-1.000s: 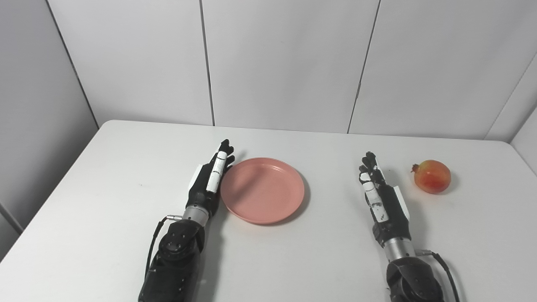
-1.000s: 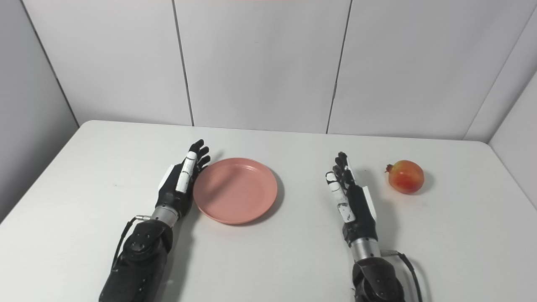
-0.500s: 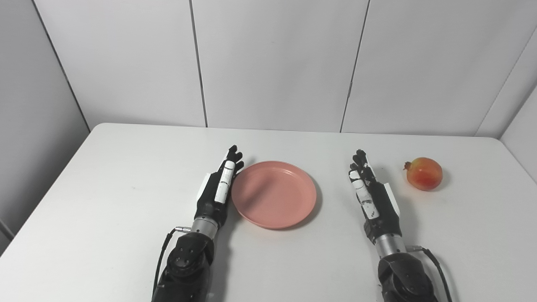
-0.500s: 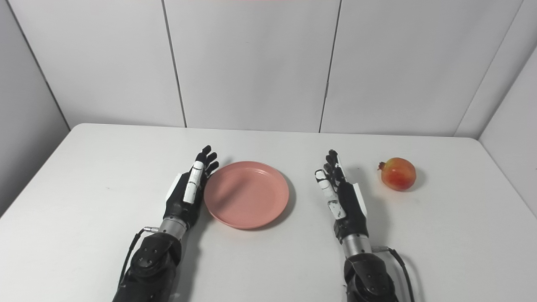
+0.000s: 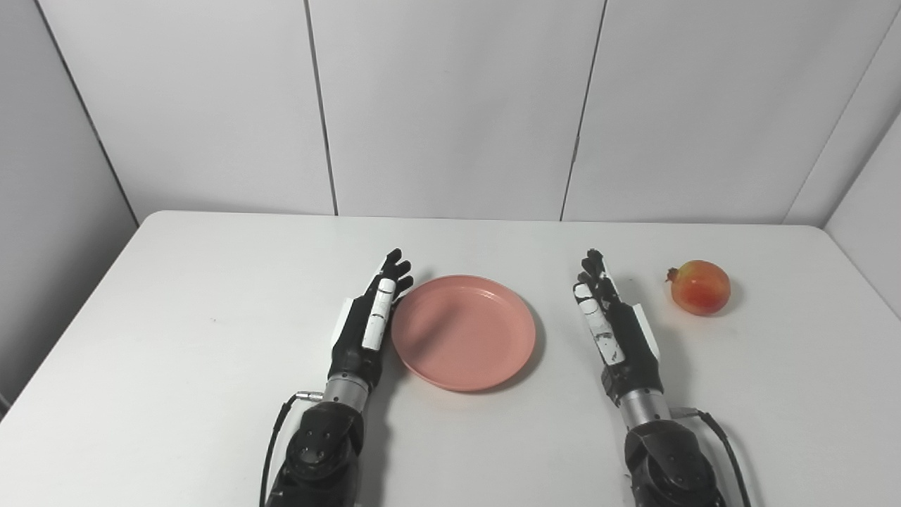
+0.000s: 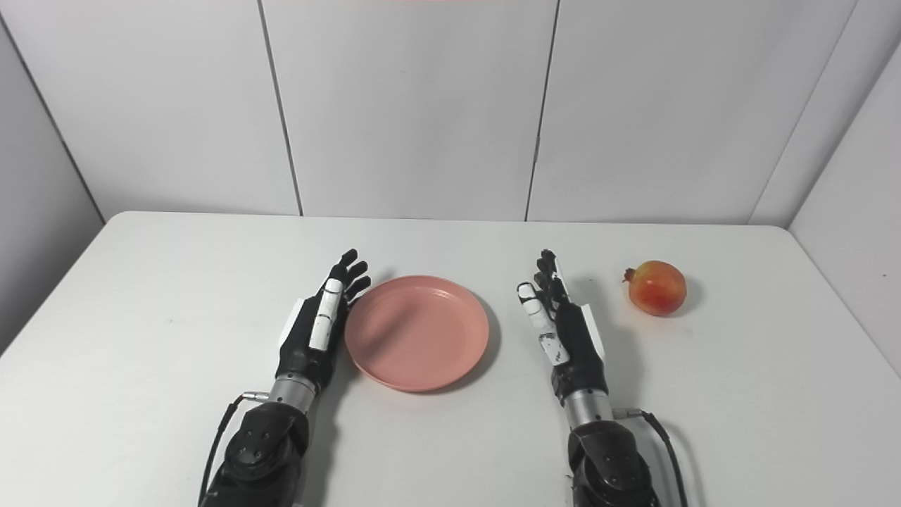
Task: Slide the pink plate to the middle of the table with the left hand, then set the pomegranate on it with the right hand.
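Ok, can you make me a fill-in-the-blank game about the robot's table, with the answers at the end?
1. The plate is colored ____.
2. The pomegranate sits on the ____, not on the plate.
3. The left hand rests against the plate's ____ edge.
4. The right hand lies between the plate and the ____.

Answers: pink; table; left; pomegranate

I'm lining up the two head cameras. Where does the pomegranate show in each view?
Left eye view: pomegranate lies right of centre on the table, beyond the right hand.
Right eye view: pomegranate is in the same spot, a little further left in the picture.
Shared landmark: the pink plate between the hands.
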Available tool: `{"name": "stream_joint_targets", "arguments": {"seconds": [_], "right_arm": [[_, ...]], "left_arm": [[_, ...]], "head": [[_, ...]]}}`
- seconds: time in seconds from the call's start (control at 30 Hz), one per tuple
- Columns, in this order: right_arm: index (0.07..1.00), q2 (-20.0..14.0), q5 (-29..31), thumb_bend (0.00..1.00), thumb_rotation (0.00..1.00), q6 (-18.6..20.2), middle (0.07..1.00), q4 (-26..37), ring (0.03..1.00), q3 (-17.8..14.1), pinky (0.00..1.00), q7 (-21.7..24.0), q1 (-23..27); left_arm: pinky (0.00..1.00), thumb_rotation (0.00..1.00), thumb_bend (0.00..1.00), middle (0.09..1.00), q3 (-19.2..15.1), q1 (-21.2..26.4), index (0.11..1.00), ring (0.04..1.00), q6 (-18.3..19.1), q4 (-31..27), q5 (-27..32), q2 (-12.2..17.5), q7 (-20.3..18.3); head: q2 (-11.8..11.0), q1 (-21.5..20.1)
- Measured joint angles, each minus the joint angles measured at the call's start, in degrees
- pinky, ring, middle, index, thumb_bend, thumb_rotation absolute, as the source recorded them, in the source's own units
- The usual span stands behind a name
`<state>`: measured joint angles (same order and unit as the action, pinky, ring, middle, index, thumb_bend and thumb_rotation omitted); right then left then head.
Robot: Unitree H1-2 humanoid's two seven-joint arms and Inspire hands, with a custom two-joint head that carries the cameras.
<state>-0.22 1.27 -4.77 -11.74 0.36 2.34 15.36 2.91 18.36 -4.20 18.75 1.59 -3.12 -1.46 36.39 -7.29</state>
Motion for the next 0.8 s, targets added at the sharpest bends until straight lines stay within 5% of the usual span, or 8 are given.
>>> {"name": "stream_joint_targets", "arguments": {"seconds": [0.8], "right_arm": [[1.000,0.6,-0.5,0.72,0.85,0.0,1.000,0.7,1.000,0.5,1.00,-0.4,0.0]], "left_arm": [[0.90,1.00,0.61,0.957,-0.8,3.0,0.946,0.947,-3.1,4.9,-0.5,-0.1,0.0]], "head": [[0.4,-1.4]]}}
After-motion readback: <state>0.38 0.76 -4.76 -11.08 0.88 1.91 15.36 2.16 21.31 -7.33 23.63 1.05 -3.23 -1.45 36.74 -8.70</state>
